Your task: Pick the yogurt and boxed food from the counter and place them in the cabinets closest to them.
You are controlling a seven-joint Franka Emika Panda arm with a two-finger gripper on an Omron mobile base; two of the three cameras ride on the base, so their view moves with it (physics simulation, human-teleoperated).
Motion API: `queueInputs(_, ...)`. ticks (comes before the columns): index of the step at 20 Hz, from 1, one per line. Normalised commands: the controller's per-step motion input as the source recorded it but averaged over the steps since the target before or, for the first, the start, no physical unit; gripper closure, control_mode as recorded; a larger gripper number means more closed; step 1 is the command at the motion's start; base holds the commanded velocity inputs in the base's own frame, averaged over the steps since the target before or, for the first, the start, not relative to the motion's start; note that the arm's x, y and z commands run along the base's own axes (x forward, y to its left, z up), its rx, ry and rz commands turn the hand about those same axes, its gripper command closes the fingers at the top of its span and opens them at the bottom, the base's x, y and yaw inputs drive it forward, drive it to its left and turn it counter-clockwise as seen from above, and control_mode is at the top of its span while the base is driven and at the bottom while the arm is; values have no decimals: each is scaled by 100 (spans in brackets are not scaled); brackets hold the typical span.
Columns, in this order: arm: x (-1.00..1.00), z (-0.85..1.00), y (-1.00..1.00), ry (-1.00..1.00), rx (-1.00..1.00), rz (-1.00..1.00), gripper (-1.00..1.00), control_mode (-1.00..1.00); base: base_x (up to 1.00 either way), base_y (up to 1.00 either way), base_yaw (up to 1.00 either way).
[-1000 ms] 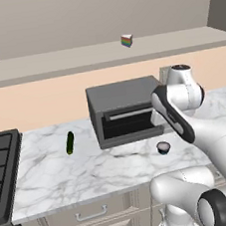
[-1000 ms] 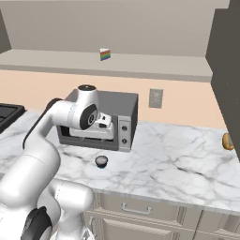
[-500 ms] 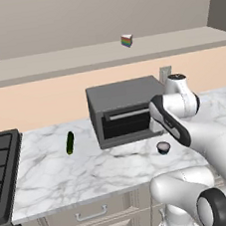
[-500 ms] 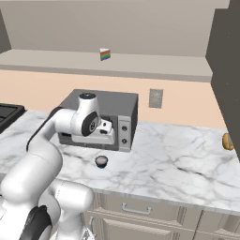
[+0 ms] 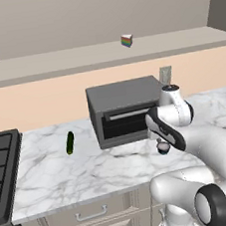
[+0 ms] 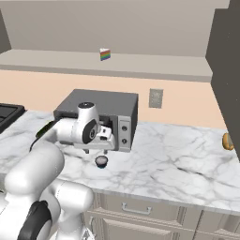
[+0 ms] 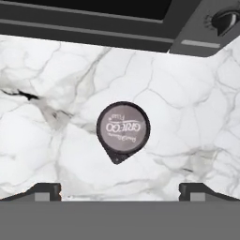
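In the hand view the yogurt (image 7: 123, 128) sits mid-frame, above the gripper (image 7: 120, 191). Its fingertips (image 7: 44, 191) are spread wide apart, gripping nothing.

Yogurt (image 5: 163, 147): centre-right, on the counter (image 5: 91, 167), just before the toaster oven (image 5: 125, 111).
Cucumber (image 5: 69, 143): left of centre.
Striped cube (image 5: 126, 40): upper shelf.

The yogurt (image 5: 163, 147) stands on the counter (image 5: 92, 172), just in front of the toaster oven (image 5: 125, 111). A cucumber (image 5: 69, 142) lies left of the oven, a striped cube (image 5: 126, 40) on the shelf (image 5: 53, 62) above. The pincer (image 7: 120, 190) hangs over the yogurt.
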Motion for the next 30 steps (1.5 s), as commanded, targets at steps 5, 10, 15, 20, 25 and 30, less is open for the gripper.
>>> queueInputs(5,13,-35,0,0,0,0,-100,-100,0,0,0)
queueInputs(10,11,-32,0,0,1,0,-100,-100,0,0,0)
queueInputs(15,7,-25,0,-1,0,0,-100,-100,0,0,0)
queueInputs(20,6,-15,-1,-2,0,0,-100,-100,0,0,0)
queueInputs(25,4,-8,-5,-2,-1,0,-100,-100,0,0,0)
queueInputs(30,8,-3,-8,-1,0,0,-100,-100,0,0,0)
